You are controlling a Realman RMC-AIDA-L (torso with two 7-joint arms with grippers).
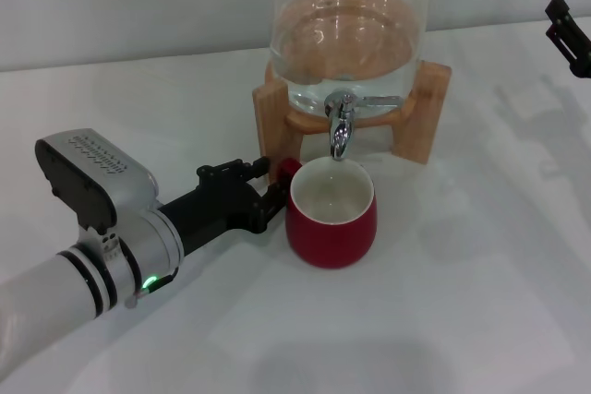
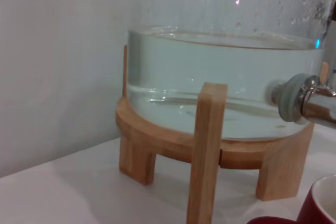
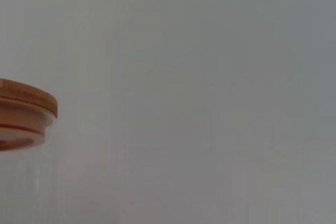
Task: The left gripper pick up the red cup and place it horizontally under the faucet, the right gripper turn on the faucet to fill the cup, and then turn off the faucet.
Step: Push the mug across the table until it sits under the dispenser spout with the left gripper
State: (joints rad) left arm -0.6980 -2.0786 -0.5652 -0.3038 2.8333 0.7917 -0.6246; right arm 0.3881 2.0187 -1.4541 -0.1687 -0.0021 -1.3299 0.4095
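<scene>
The red cup point(image 1: 332, 226) stands upright on the white table, its white inside showing, right under the spout of the chrome faucet point(image 1: 342, 123). My left gripper point(image 1: 273, 188) is at the cup's left side, its black fingers opening around the small loop handle point(image 1: 288, 169). The faucet's thin lever point(image 1: 380, 100) points to the right. In the left wrist view the faucet point(image 2: 310, 103) and a bit of the cup's rim point(image 2: 321, 203) show. My right gripper point(image 1: 570, 36) hangs high at the far right, away from the faucet and partly cut off.
The faucet is fitted to a clear glass dispenser point(image 1: 346, 34) holding water, on a wooden stand point(image 1: 429, 113). The stand's leg point(image 2: 206, 156) is close to my left wrist camera. The right wrist view shows only the dispenser's wooden lid point(image 3: 23, 111) and a grey wall.
</scene>
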